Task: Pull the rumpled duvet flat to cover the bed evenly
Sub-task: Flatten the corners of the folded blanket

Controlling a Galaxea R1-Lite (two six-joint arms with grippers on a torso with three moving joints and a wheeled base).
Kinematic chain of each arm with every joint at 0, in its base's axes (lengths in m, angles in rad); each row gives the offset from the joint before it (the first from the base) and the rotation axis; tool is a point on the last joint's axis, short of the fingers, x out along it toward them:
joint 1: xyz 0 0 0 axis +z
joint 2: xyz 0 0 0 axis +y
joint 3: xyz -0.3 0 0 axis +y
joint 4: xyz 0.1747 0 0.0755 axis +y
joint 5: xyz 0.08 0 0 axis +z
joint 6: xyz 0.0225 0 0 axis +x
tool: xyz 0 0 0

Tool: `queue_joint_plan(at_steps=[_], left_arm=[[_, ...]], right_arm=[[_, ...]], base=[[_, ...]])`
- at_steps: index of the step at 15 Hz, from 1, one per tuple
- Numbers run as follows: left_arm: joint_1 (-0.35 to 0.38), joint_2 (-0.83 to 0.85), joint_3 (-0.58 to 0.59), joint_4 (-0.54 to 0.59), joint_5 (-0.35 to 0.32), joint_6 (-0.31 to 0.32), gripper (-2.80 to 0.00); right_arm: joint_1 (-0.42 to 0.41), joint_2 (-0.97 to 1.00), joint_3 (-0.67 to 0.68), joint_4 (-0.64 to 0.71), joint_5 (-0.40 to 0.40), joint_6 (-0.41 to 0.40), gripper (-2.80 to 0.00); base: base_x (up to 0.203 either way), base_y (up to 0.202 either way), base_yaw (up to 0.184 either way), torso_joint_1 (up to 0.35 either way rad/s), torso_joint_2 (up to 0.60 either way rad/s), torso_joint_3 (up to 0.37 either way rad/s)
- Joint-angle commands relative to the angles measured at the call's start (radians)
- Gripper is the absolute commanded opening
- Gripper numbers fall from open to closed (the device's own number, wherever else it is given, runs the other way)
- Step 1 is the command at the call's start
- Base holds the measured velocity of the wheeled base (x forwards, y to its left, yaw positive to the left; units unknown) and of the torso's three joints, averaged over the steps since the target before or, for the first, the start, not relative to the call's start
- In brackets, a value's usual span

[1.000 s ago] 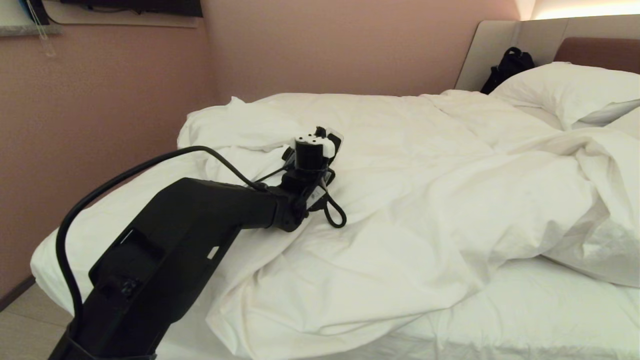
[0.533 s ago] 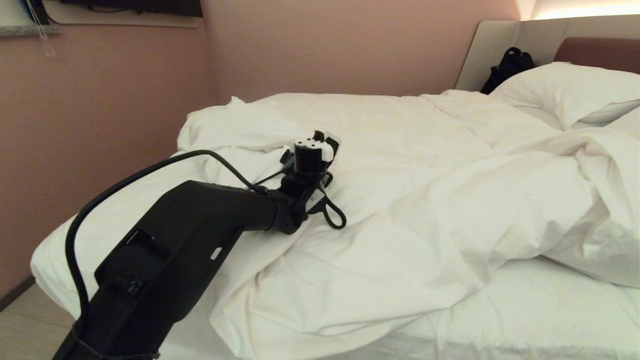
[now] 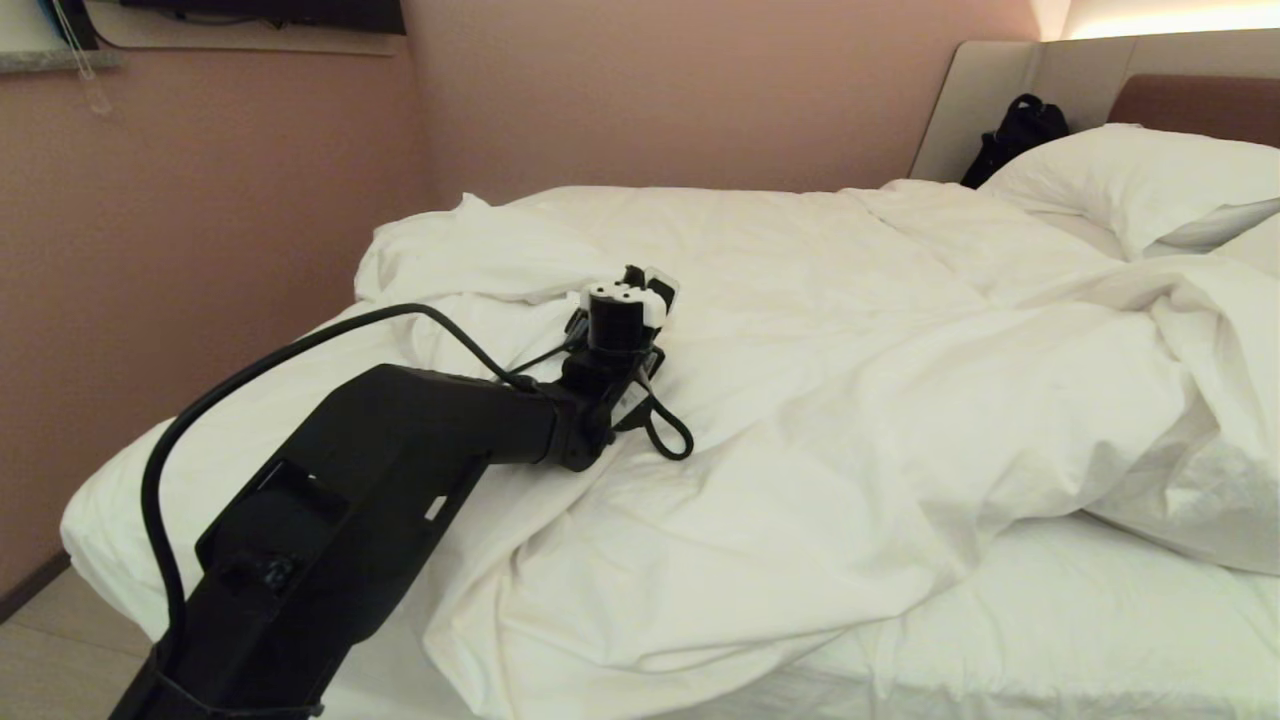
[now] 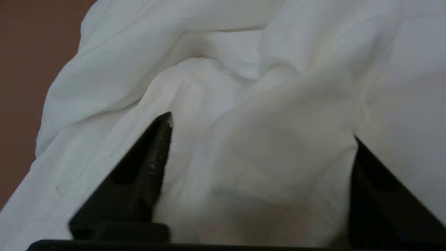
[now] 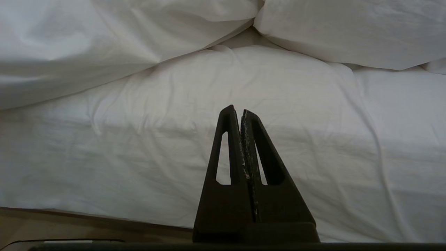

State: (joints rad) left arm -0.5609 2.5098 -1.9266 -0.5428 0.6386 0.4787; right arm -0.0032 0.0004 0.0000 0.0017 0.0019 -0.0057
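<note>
Jaws of left gripper [image 4: 258, 153] spread wide astride raised fold of duvet [image 3: 800, 400] mid-bed [image 3: 1100, 620], now narrowing from fully wide: pinch likely starting. Duvet lies bunched, sheet bare near foot. Right gripper [image 5: 241, 115] closed, idle by mattress edge.

Matte black left arm [image 3: 400, 440], thick black cable [image 3: 300, 345] looped above, white-capped wrist; black tapered triangular fingers [image 5: 256, 164] with slot cutouts.
</note>
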Motion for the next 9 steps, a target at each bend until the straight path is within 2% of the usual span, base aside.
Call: queue_joint_plan(at_steps=[1, 8, 9], left_arm=[[0.010, -0.005, 0.000, -0.003, 0.013, 0.000, -2.80], [0.045, -0.059, 0.001, -0.001, 0.019, -0.023, -2.80], [0.046, -0.069, 0.001, -0.001, 0.021, -0.045, -2.80]], right_arm=[[0.000, 0.000, 0.000, 0.000, 0.001, 0.000, -2.80], [0.000, 0.000, 0.000, 0.000, 0.000, 0.000, -2.80], [0.000, 0.000, 0.000, 0.000, 0.000, 0.000, -2.80]], base=[[0.000, 0.000, 0.000, 0.000, 0.00, 0.000], [0.000, 0.000, 0.000, 0.000, 0.00, 0.000], [0.000, 0.000, 0.000, 0.000, 0.00, 0.000]])
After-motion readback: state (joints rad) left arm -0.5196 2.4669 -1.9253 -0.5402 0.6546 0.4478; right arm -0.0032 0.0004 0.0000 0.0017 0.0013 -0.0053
